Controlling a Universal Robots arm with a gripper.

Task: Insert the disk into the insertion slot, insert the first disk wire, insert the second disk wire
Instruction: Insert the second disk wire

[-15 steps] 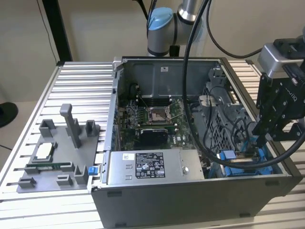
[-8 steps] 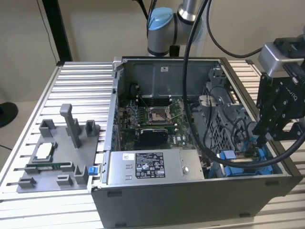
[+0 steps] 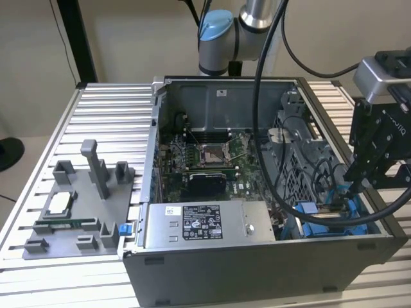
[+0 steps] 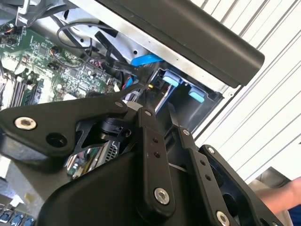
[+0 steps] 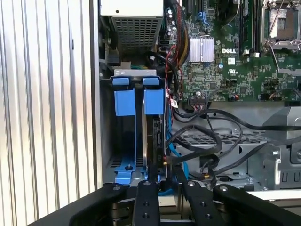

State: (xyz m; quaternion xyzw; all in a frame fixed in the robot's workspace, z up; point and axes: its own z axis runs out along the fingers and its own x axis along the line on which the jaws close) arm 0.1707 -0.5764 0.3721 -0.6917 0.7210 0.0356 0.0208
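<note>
The gripper [image 3: 352, 185] reaches down into the open computer case [image 3: 257, 269] at its drive-cage corner, and in the first wrist view its jaws point straight at the disk [image 5: 156, 136]. Whether they are spread, pressed together or pinching something I cannot tell, as the dark hardware there hides it. The disk stands on edge inside the insertion slot [image 5: 117, 160], directly ahead of the jaws, its blue carrier frame [image 5: 154, 100] showing at the end farthest from them. A second blue carrier [image 5: 124, 101] sits just beside it in the same cage, on the side towards the case wall. Close to the jaws on the other side, black cables [image 5: 225, 114] loop over a grey perforated cage [image 5: 202, 141], and a blue cable [image 5: 173, 150] runs just beside the disk's near end. Beyond the disk from the jaws lie the green motherboard [image 5: 225, 70] and the silver power-supply box [image 3: 192, 224]. Well away from the jaws, outside the case, a grey fixture tray [image 3: 70, 212] rests on the ribbed metal table [image 3: 109, 122].
</note>
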